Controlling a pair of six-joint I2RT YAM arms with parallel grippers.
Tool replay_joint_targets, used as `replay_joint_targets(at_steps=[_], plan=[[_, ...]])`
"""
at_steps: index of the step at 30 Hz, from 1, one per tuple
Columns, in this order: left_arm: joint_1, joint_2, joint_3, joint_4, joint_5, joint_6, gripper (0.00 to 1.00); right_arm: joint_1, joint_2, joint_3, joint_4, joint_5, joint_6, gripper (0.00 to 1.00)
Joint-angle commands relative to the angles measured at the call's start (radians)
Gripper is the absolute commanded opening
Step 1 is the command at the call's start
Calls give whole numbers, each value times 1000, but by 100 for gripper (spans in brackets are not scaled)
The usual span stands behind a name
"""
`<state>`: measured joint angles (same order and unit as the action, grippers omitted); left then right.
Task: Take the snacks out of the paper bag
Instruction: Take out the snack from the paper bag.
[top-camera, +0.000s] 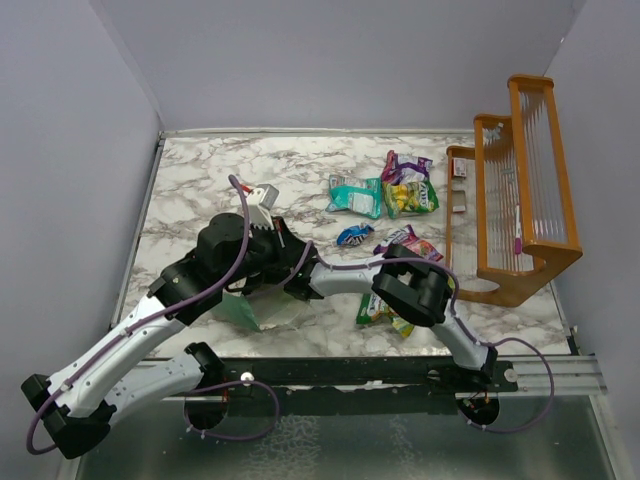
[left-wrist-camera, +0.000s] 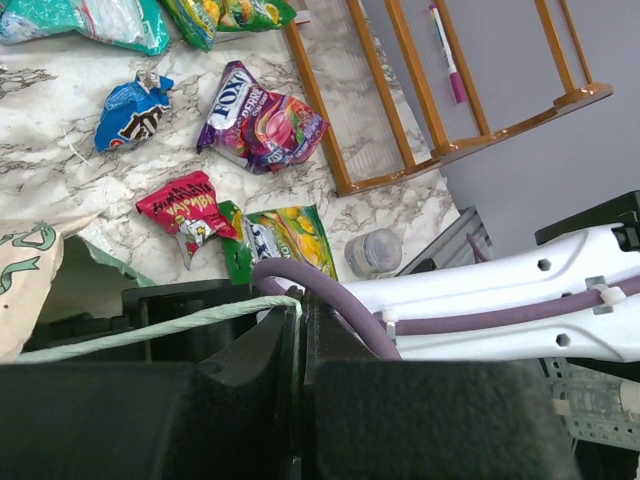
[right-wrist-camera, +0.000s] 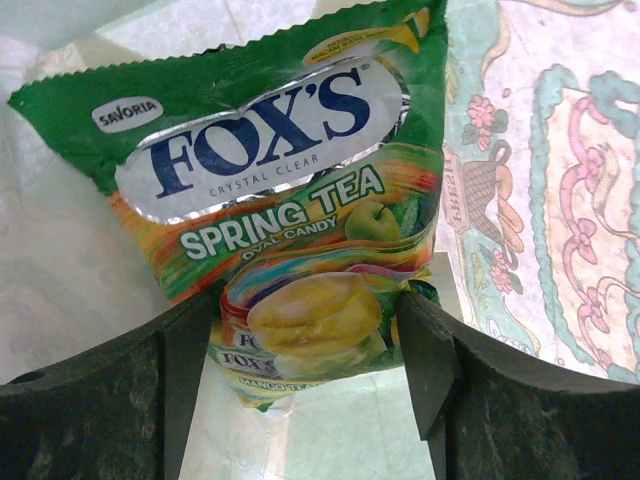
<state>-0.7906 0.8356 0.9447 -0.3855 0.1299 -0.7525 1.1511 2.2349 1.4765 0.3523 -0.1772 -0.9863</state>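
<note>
My left gripper is shut on the thin string handle of the mint-green paper bag, holding the bag's mouth up. My right gripper reaches inside the bag, open wide. Its fingers stand on either side of a green Fox's Spring Tea snack packet lying on the bag's white inside. Other snacks lie on the marble table: teal, green-yellow, purple, blue, pink-purple and green. The left wrist view also shows a red one.
A wooden rack stands at the right of the table, with a pink marker in it. A small grey round cap sits by the nearest packets. The right arm's white link crosses close beside my left gripper.
</note>
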Motion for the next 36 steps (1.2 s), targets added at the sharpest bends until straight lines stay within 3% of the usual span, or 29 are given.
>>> replay_joint_targets(at_steps=[1, 12, 19, 26, 36], plan=[[-17, -10, 16, 131, 103, -36, 0, 17, 97, 78, -88, 53, 59, 71], [-17, -88, 9, 30, 45, -27, 0, 16, 150, 147, -62, 168, 172, 31], [-16, -224, -25, -172, -152, -5, 0, 18, 37, 54, 13, 252, 216, 2], [-16, -372, -62, -233, -369, -3, 0, 35, -146, -139, 59, 299, 307, 1], [-17, -369, -63, -153, -363, 22, 0, 78, -339, -346, 10, 321, 416, 1]])
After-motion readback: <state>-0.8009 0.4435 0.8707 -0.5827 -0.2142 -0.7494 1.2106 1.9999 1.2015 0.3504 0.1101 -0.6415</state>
